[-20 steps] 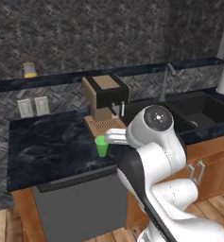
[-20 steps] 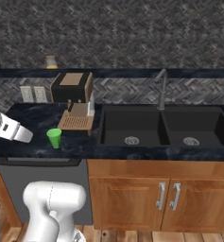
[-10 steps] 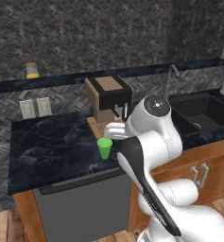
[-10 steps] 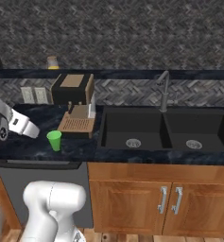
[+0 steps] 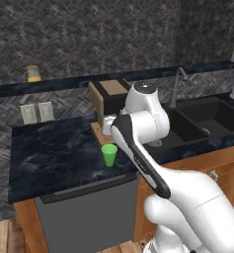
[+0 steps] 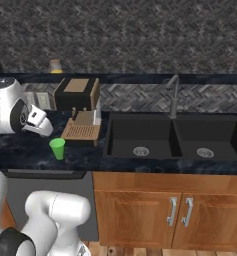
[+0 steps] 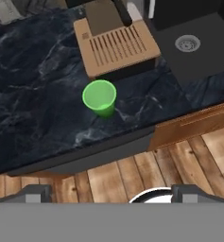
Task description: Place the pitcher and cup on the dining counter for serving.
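Dark marbled worktop (image 5: 54, 153) runs along a kitchen wall of grey herringbone tile, with wooden cabinets (image 6: 165, 210) and a grey appliance front (image 5: 89, 217) under it. On that worktop the green cup (image 5: 109, 154) stands upright and alone, close to the near edge, just in front of and left of the slatted tray of the brown coffee machine (image 6: 79, 112); cup and tray are close but not touching. My hand camera looks down on the same cup (image 7: 99, 98), open mouth up, with the tray (image 7: 116, 46) beyond it and wooden floor (image 7: 132, 175) below the counter edge.

To the right of the machine a black double sink (image 6: 172, 137) is set into the worktop, with a grey tap (image 6: 173, 95) behind it. Two wall sockets (image 5: 37, 112) sit on the tile at the far left. On the dark ledge above stands a small jar with a tan lid and orange contents (image 5: 33, 73), too small to make out.

My pincer (image 7: 111, 191) hangs above the cup, well clear of it, its two dark tips spread wide and holding nothing
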You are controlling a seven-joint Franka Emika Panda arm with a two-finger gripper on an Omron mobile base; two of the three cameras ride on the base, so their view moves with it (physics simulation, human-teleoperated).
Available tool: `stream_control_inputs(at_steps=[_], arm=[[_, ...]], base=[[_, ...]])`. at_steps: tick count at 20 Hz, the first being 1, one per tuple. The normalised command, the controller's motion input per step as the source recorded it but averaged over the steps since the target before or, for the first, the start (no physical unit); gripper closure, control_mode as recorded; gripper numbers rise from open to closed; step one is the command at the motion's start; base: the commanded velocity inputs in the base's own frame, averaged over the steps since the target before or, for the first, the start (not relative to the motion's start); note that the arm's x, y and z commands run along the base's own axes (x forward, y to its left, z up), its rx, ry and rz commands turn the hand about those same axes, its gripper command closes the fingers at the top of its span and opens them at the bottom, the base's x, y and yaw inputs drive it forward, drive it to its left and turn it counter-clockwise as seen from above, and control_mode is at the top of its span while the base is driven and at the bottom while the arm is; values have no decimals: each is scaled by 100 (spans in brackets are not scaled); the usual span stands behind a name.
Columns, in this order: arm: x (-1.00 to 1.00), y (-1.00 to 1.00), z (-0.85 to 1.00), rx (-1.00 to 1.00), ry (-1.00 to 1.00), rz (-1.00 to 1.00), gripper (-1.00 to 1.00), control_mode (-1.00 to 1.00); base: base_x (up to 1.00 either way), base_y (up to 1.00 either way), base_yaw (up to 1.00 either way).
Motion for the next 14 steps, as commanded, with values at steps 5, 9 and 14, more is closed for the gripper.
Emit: stream_control_inputs(at_steps=[5, 9, 14], arm=[[24, 5, -3, 0, 14, 0, -100, -100], [25, 8, -65, -3, 10, 0, -100, -100], [32, 14, -53, -1, 8, 1, -100, -100]], base=[[0, 0, 0], [0, 0, 0], [0, 0, 0]])
